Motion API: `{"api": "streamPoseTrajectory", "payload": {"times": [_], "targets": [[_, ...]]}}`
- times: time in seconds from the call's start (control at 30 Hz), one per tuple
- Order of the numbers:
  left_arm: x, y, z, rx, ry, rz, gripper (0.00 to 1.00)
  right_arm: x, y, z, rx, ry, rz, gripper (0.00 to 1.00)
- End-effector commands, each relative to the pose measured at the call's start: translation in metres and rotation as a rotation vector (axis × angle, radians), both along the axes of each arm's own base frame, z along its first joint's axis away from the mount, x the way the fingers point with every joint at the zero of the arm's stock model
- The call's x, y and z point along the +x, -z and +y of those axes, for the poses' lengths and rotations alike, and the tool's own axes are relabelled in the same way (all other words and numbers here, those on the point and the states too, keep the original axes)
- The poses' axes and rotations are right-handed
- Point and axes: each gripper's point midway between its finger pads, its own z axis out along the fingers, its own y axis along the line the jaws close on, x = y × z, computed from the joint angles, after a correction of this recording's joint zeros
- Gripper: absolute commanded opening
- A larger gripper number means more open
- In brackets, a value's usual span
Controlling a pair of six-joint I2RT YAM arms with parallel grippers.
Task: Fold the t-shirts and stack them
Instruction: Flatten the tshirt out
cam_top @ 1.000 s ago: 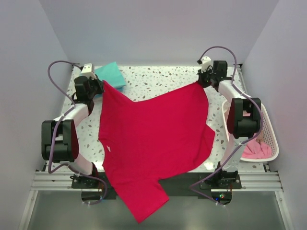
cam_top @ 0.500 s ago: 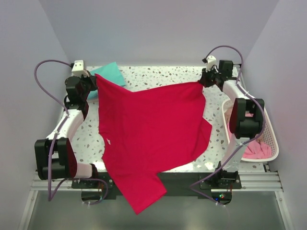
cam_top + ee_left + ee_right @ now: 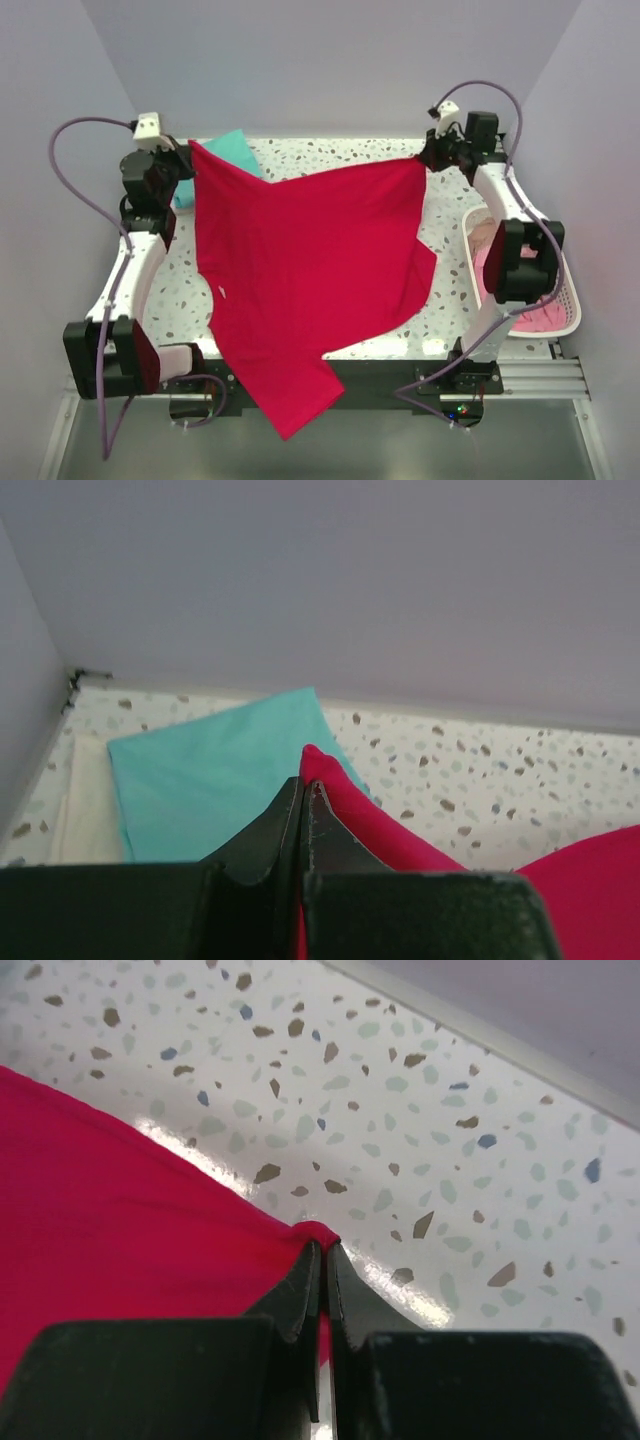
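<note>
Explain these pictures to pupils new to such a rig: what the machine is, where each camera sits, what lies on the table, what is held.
Two robot arms stand at the near edge of the speckled table. One picture looks down from above and behind them; the others come from a camera on each wrist. The left fingers and right fingers are shut on two far corners of the red t-shirt, stretched over it. A folded teal t-shirt lies far left; a white basket at the right holds pink cloth.
</note>
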Motion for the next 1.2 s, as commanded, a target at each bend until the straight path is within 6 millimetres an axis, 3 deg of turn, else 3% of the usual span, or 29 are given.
{"api": "streamPoseTrajectory", "payload": {"times": [0.0, 0.07, 0.1, 0.13, 0.27, 0.3, 0.47, 0.53, 0.63, 0.7, 0.8, 0.9, 0.97, 1.0, 1.03, 1.07, 1.1, 1.13, 1.17], "targets": [[-0.041, -0.16, 0.007, -0.024, -0.051, -0.377, 0.0, -0.033, -0.186, -0.002, -0.024, -0.033, -0.392, 0.0], [-0.076, -0.211, 0.005, -0.038, -0.06, -0.493, 0.0, -0.056, -0.222, -0.006, -0.038, -0.024, -0.451, 0.0], [-0.089, -0.226, 0.004, -0.051, -0.063, -0.527, 0.0, -0.078, -0.258, -0.006, -0.046, -0.019, -0.527, 0.0], [-0.116, -0.258, 0.003, -0.054, -0.062, -0.606, 0.0, -0.092, -0.274, -0.007, -0.046, -0.012, -0.55, 0.0], [-0.182, -0.314, -0.001, -0.079, -0.067, -0.75, 0.0, -0.151, -0.348, -0.02, -0.055, 0.077, -0.698, 0.0], [-0.21, -0.334, -0.003, -0.083, -0.069, -0.81, 0.0, -0.174, -0.372, -0.024, -0.06, 0.112, -0.751, 0.0], [-0.279, -0.382, -0.009, -0.091, -0.059, -0.952, 0.0, -0.236, -0.432, -0.031, -0.076, 0.188, -0.884, 0.0], [-0.308, -0.402, -0.012, -0.08, -0.051, -1.009, 0.0, -0.252, -0.446, -0.034, -0.082, 0.222, -0.913, 0.0], [-0.335, -0.419, -0.016, -0.057, -0.044, -1.059, 0.0, -0.273, -0.469, -0.04, -0.094, 0.274, -0.974, 0.0], [-0.344, -0.424, -0.017, -0.04, -0.048, -1.071, 0.0, -0.284, -0.482, -0.042, -0.095, 0.29, -1.008, 0.0], [-0.353, -0.427, -0.017, -0.028, -0.053, -1.088, 0.0, -0.284, -0.487, -0.044, -0.09, 0.305, -1.01, 0.0], [-0.346, -0.418, -0.015, -0.019, -0.062, -1.069, 0.0, -0.269, -0.473, -0.042, -0.076, 0.289, -0.965, 0.0], [-0.327, -0.402, -0.013, -0.023, -0.07, -1.022, 0.0, -0.258, -0.461, -0.038, -0.06, 0.258, -0.932, 0.0], [-0.321, -0.395, -0.012, -0.018, -0.073, -1.006, 0.0, -0.244, -0.443, -0.037, -0.054, 0.246, -0.884, 0.0], [-0.299, -0.377, -0.009, -0.021, -0.077, -0.95, 0.0, -0.237, -0.436, -0.035, -0.05, 0.231, -0.873, 0.0], [-0.289, -0.368, -0.009, -0.022, -0.076, -0.93, 0.0, -0.228, -0.424, -0.032, -0.04, 0.206, -0.845, 0.0], [-0.279, -0.358, -0.009, -0.022, -0.072, -0.905, 0.0, -0.21, -0.396, -0.032, -0.03, 0.196, -0.775, 0.0], [-0.253, -0.33, -0.007, -0.026, -0.071, -0.833, 0.0, -0.198, -0.383, -0.032, -0.027, 0.186, -0.746, 0.0], [-0.242, -0.318, -0.006, -0.031, -0.071, -0.812, 0.0, -0.188, -0.368, -0.03, -0.013, 0.177, -0.713, 0.0]]}}
